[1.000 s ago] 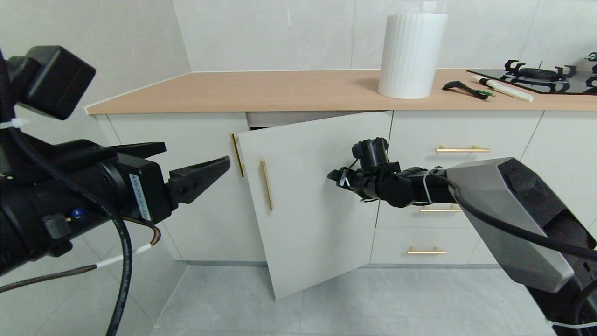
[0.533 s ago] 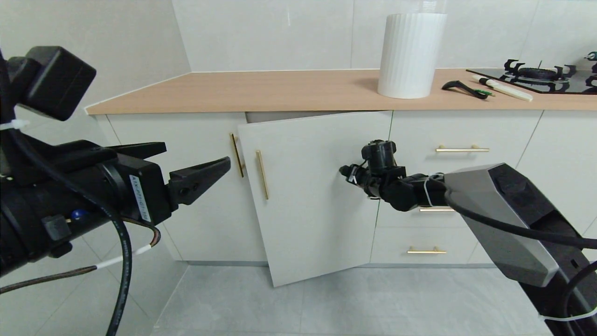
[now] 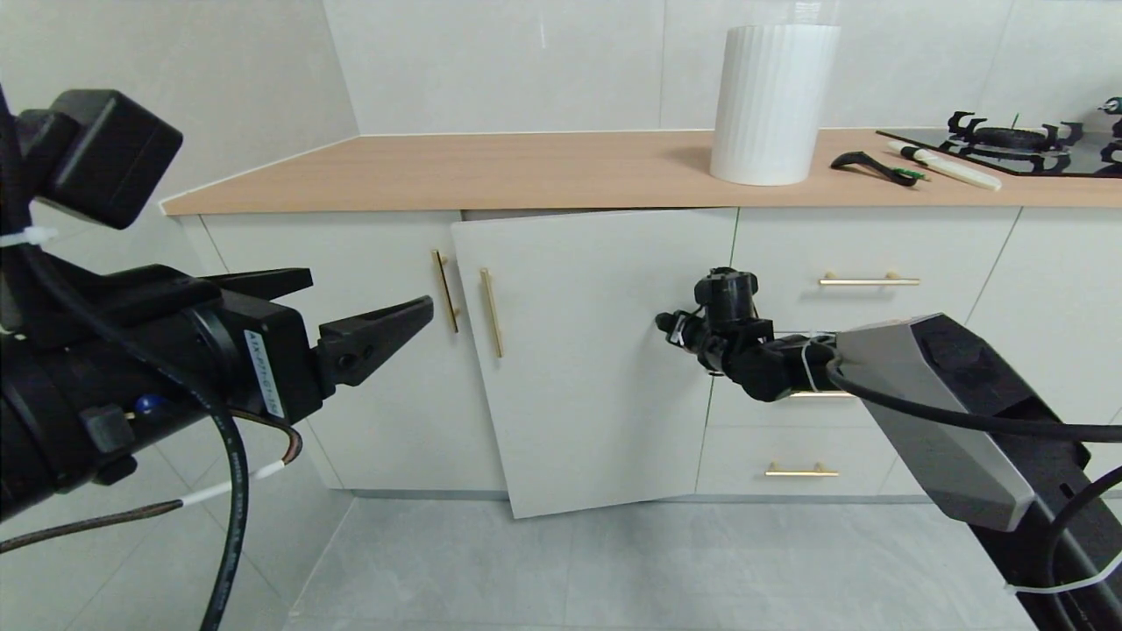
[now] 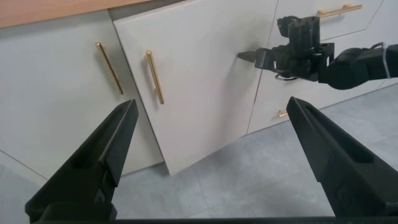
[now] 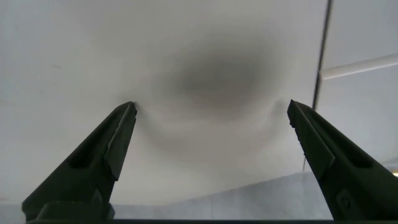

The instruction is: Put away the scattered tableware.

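A white cabinet door (image 3: 596, 350) under the wooden counter (image 3: 491, 171) stands slightly ajar, its gold handle (image 3: 491, 311) by the free edge. My right gripper (image 3: 668, 322) is open, with both fingertips (image 5: 127, 115) pressed flat against the door's face (image 5: 211, 74). My left gripper (image 3: 371, 289) hangs open and holding nothing, out in front of the left-hand cabinets. In the left wrist view it (image 4: 211, 104) faces the door (image 4: 205, 81) and the right gripper (image 4: 249, 57). On the counter lie a black utensil (image 3: 872, 166) and a white utensil (image 3: 947, 166).
A tall white ribbed container (image 3: 771, 103) stands on the counter beside the utensils. A gas hob (image 3: 1017, 145) sits at the far right. Drawers with gold handles (image 3: 868, 281) are to the right of the door. Grey floor tiles (image 3: 614, 561) lie open below.
The cabinet door has swung inward from well open to nearly shut, with my right gripper following it toward the cabinet. The left arm has stayed still.
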